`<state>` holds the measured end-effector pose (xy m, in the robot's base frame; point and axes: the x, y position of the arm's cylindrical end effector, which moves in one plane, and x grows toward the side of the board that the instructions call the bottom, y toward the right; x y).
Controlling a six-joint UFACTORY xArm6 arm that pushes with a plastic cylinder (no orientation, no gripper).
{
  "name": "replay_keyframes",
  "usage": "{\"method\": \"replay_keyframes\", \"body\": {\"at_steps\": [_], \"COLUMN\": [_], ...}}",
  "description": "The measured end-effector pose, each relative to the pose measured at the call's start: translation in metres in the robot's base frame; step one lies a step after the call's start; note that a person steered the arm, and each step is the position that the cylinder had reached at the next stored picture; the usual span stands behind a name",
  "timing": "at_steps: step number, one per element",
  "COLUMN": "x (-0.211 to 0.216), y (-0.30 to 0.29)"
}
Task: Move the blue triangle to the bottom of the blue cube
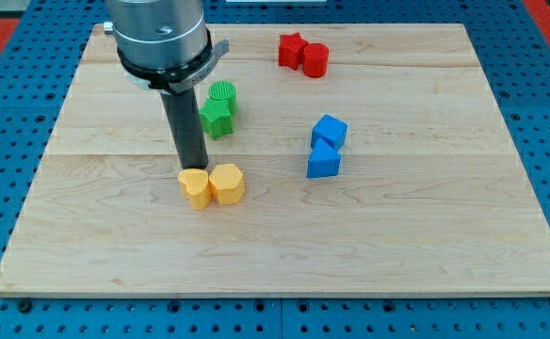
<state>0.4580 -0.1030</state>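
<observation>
The blue cube [330,130] lies right of the board's middle. The blue triangle [323,162] sits just below it in the view and touches its lower edge. My tip [193,169] is far to the left of both blue blocks. It stands at the upper edge of a yellow heart-shaped block [195,189]; whether it touches that block cannot be told. The dark rod rises from the tip to the arm's grey body [159,33] at the view's top left.
A second yellow block [227,183] touches the yellow heart's right side. Two green ribbed blocks [219,107] lie together just right of the rod. A red star [291,49] and a red cylinder [315,60] touch near the top. The wooden board [426,245] rests on a blue pegboard.
</observation>
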Motion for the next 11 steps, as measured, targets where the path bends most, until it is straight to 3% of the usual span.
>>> {"method": "replay_keyframes", "body": {"at_steps": [2,3,4,5,6,7,9,10,11], "x": [-0.028,-0.031,-0.028,0.027,0.064,0.066,0.055,0.031,0.036], "y": [-0.054,0.017,0.127,0.153,0.140,0.110,0.249,0.200,0.183]}}
